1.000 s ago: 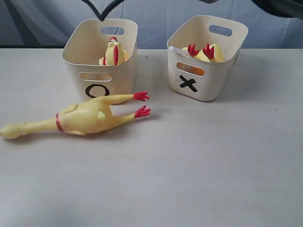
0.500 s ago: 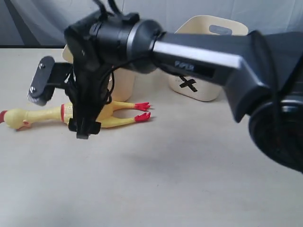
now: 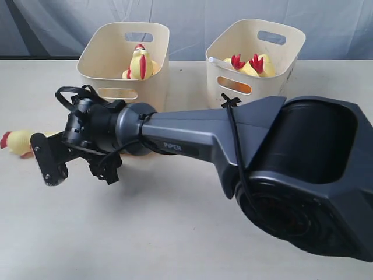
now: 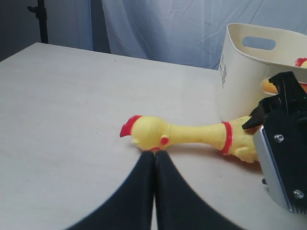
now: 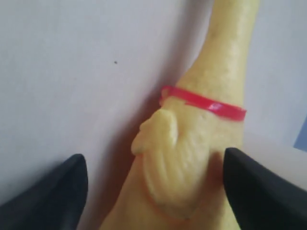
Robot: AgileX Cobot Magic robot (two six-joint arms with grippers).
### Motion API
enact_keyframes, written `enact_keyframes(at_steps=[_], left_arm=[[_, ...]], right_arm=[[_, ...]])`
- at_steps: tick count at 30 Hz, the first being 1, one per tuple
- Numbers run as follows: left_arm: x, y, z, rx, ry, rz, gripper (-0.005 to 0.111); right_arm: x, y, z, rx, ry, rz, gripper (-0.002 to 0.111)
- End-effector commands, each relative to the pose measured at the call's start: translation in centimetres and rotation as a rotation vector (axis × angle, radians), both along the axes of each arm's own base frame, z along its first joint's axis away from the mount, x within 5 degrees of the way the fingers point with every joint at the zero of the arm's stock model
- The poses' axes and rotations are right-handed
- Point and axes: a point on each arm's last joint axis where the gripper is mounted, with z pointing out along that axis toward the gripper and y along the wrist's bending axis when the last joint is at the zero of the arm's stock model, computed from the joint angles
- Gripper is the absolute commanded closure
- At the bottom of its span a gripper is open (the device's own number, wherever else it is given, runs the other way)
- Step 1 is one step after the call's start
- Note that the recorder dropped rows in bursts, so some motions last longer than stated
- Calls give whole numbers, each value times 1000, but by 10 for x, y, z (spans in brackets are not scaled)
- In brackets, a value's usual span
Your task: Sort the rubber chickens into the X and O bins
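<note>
A rubber chicken (image 3: 16, 142) is laid on its side on the table (image 3: 145, 239), near the left-hand bin (image 3: 102, 58) and on the camera's side of it; in the exterior view only its red-combed head is seen, the rest being covered by the right arm, which is stretched across from the right side. The right gripper (image 3: 78, 166) is held low over the chicken's body with its jaws spread wide: in the right wrist view the two dark fingertips (image 5: 48, 196) are seen on either side of the yellow body, on the body side of the red neck band (image 5: 206, 103), and nothing is clamped (whether either tip touches the rubber cannot be told). The left gripper (image 4: 154, 155) is closed, its fingers pressed together with nothing between them, and its tip is held well above the table. A second chicken (image 3: 140, 64) is stood upright in the left-hand bin, and red feet (image 3: 238, 60) with a yellow body are seen above the rim of the right-hand bin (image 3: 274, 76). The marks on the fronts of both bins are mostly hidden by the arm
</note>
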Motion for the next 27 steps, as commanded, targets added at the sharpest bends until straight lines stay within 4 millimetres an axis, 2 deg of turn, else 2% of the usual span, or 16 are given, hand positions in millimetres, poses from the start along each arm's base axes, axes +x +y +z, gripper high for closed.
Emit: enact_keyframes(at_steps=[1,5,8,10,12,13,14,15,16,17,18,20,22,23,25,27], left_arm=[[0,0,1,-5,-6,-4,107],[0,0,1,-5,-6,-4,107],[0,0,1,-5,-6,-4,107],[0,0,1,-5,-6,-4,107],[0,0,1,-5,-6,-4,107],[0,0,1,-5,-6,-4,107],[0,0,1,-5,-6,-4,107],[0,0,1,-5,-6,-4,107],[0,0,1,-5,-6,-4,107],[0,0,1,-5,-6,-4,107],[0,0,1,-5,-6,-4,107],[0,0,1,-5,-6,-4,107],[0,0,1,-5,-6,-4,107],[0,0,1,-5,-6,-4,107],[0,0,1,-5,-6,-4,107],[0,0,1,-5,-6,-4,107]], right_arm=[[19,-9,-12,-16,-87,-77,51],[21,-17,-21,-92,-106,-143,109],[13,-13,-15,-65,-100,-178,109],[-3,0,12,30,-109,-172,109],[-29,16,61,199,-89,-159,109],[-47,26,102,375,-29,-154,109],[-54,30,120,462,-2,-138,109],[-65,34,163,667,62,-104,109],[-69,35,181,756,94,-90,109],[-69,32,217,936,91,-24,109],[-60,27,238,1059,54,30,109],[-31,12,251,1169,-14,58,109],[15,-9,240,1188,-65,-3,109],[50,-25,227,1215,-82,-57,109],[91,-46,203,1293,-62,-145,109],[112,-56,189,1376,-82,-139,109]])
